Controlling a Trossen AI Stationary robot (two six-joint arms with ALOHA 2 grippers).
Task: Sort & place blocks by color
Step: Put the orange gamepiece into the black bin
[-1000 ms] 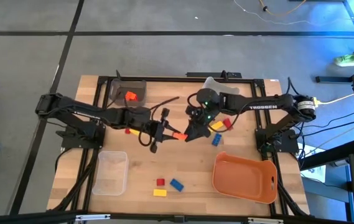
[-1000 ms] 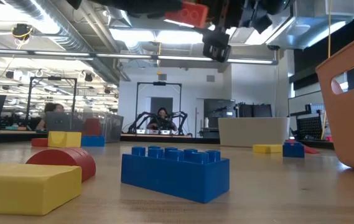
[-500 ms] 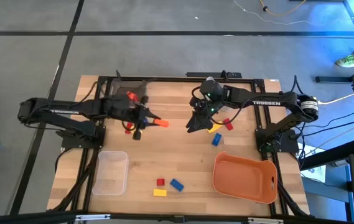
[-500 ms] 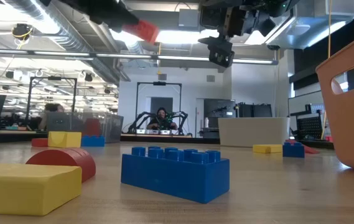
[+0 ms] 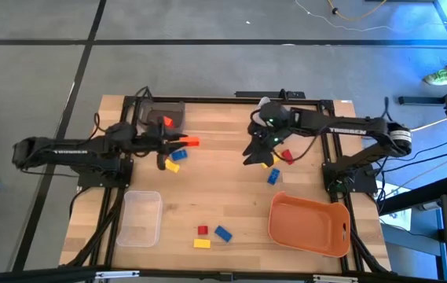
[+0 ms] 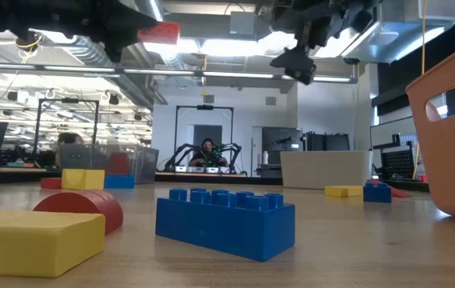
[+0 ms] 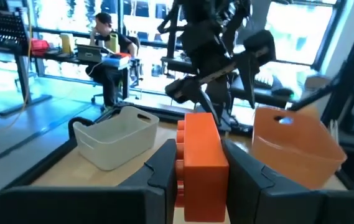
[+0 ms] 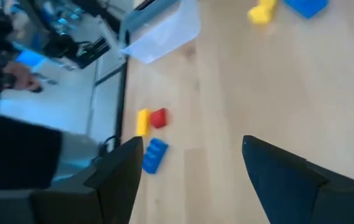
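My left gripper (image 5: 182, 142) is shut on an orange brick (image 5: 192, 142), held in the air just right of the grey bin (image 5: 163, 107), which holds another orange block (image 5: 164, 122). The brick also shows in the low view (image 6: 159, 34). My right gripper (image 5: 253, 156) is open and empty above the table, beside a yellow (image 5: 271, 161), a red (image 5: 287, 156) and a blue block (image 5: 274, 176). A blue (image 5: 179, 155) and a yellow block (image 5: 173, 167) lie below my left gripper. Red (image 5: 202, 229), blue (image 5: 223, 233) and yellow (image 5: 201, 244) blocks lie near the front edge. My left gripper pinches the orange brick's two opposite sides (image 7: 201, 168) between its two fingers (image 7: 164, 171). The fingers lie about level and point toward the table's right. The brick sticks out past the fingertips and is lifted clear of the table.
A clear bin (image 5: 141, 216) stands at the near left and the orange tray (image 5: 309, 226) at the near right. Black frame rails run along the table's edges. People sit at desks in the room beyond the table.
My left gripper has carried the orange brick from the table's middle toward the left and far edges, up to the grey bin, and stays shut on it. My right gripper has drawn a little toward the far right, away from the brick.
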